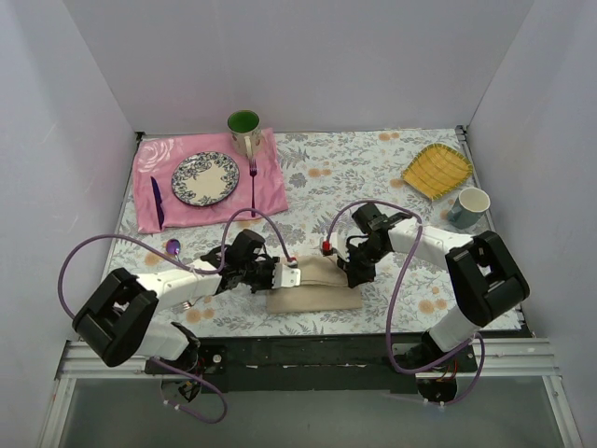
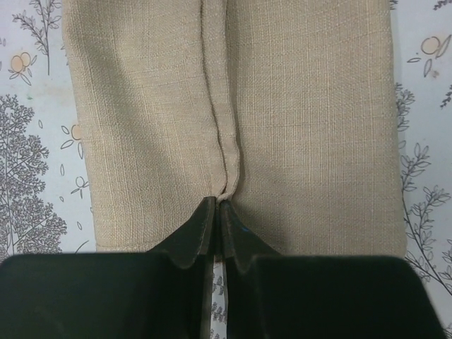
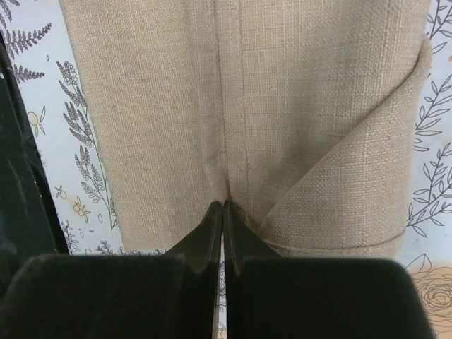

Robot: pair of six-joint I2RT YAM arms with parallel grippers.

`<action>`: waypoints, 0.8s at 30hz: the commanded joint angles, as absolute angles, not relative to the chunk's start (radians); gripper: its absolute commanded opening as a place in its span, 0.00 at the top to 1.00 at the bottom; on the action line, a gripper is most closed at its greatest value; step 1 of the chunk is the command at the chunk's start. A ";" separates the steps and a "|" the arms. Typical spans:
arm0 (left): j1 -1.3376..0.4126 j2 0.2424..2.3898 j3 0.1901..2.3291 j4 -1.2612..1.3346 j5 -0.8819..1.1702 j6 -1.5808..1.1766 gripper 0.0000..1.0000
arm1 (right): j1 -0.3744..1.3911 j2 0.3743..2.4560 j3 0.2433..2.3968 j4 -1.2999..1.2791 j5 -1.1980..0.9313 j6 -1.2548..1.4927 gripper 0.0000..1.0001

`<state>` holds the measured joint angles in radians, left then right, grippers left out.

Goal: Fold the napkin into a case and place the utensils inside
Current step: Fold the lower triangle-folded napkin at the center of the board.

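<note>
The napkin (image 1: 315,291) lies part-folded at lower centre of the desk (image 1: 336,177), its middle ridge pinched by the closed left fingers (image 2: 199,233) and right fingers (image 3: 205,229); the spoon (image 1: 173,246) waits outside, at left.

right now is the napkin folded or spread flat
Folded: the napkin is a narrow oblong with a raised seam down its middle.

Folded beige napkin (image 1: 312,297) lies mid near edge of floral table (image 1: 373,173). Left gripper (image 1: 295,277) at its left end, right gripper (image 1: 352,276) at its right.
</note>
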<state>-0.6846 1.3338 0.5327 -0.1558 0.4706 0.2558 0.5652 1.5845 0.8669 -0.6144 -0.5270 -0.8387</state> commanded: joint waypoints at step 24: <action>-0.592 1.132 0.707 -0.236 0.584 -0.154 0.34 | 0.532 1.628 0.945 -0.610 -0.512 -0.877 0.99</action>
<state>-0.6052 1.2331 0.5930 -0.2111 0.5137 0.1425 0.5377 1.6405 0.9222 -0.6117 -0.5442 -0.8410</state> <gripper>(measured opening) 0.567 0.024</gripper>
